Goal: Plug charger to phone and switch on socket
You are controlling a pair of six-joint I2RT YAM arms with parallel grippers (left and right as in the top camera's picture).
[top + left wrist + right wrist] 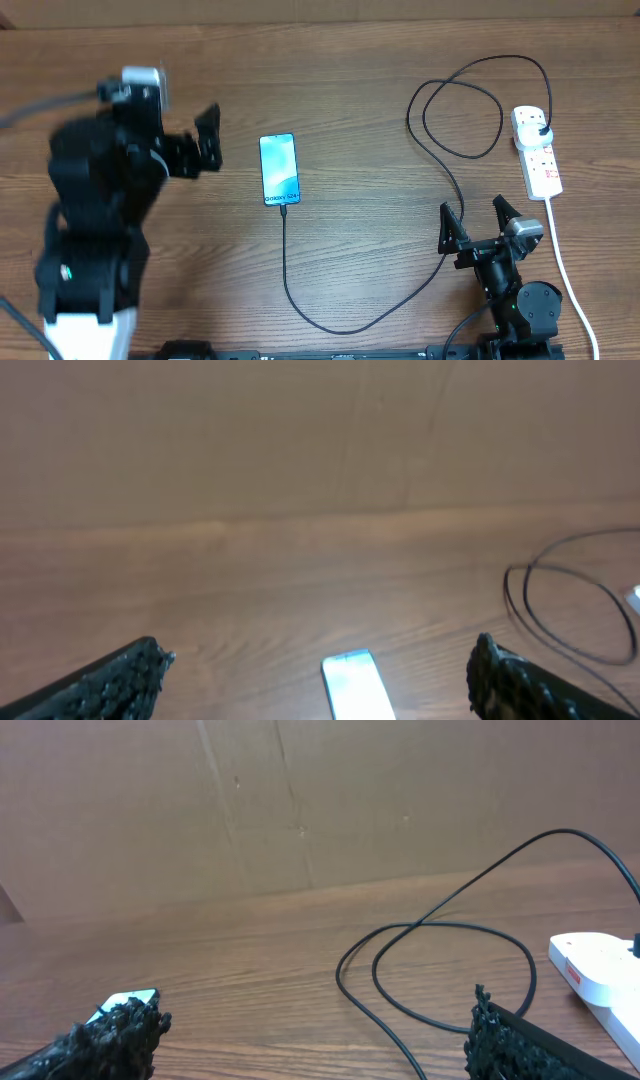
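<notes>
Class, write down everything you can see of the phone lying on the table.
The phone is a slim rectangle with dark edges and a lit light-blue screen, with small text near the robot-side end. It lies flat, screen up, on the wooden table, its long side running away from the robot. The charger cable meets that near end and looks plugged in. Nothing else touches it.

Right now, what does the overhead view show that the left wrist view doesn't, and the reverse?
Only overhead: the whole power strip with the black plug in it, the cable tip meeting the phone's near end, and the open right tool. Only left wrist: the brown wall rising behind the table. Both: the phone's lit screen, the cable loop, the wooden table and the open left tool.
</notes>
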